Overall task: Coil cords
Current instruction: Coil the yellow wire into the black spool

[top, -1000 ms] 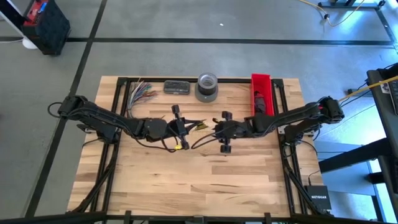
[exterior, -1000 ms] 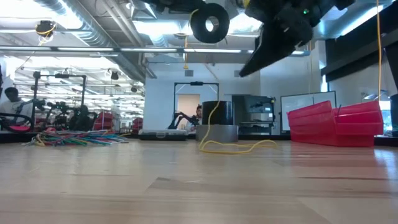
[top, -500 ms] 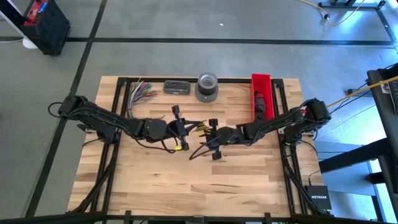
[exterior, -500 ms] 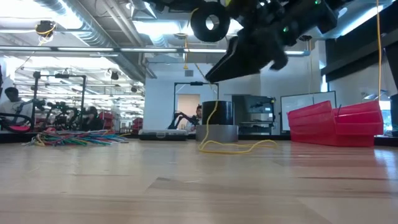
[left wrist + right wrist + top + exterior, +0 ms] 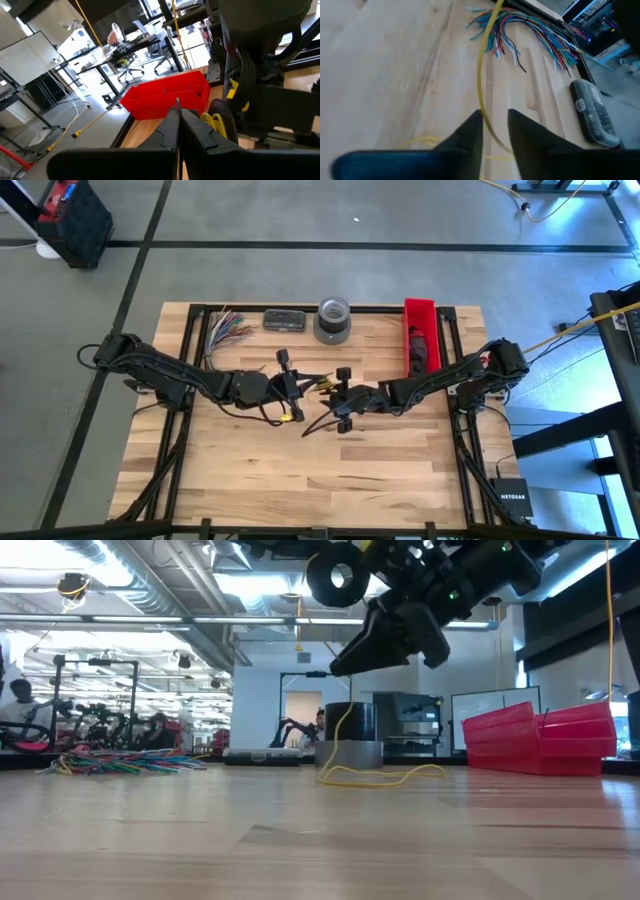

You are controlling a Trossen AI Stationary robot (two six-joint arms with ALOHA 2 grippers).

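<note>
Your left end effector (image 5: 296,385) hangs above the middle of the tabletop (image 5: 300,470) with its fingers (image 5: 172,131) pressed together, and the yellow cord (image 5: 345,730) drops past it to loops on the wood. Your right end effector (image 5: 342,398), just beside it, has its fingers (image 5: 470,135) narrowly apart astride that cord (image 5: 481,75), not yet clamped on it.

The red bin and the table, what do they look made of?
The bin looks like moulded plastic: even bright red, smooth, slightly glossy walls. The table looks like wood, probably butcher block: pale strips with visible grain and a matte finish.
</note>
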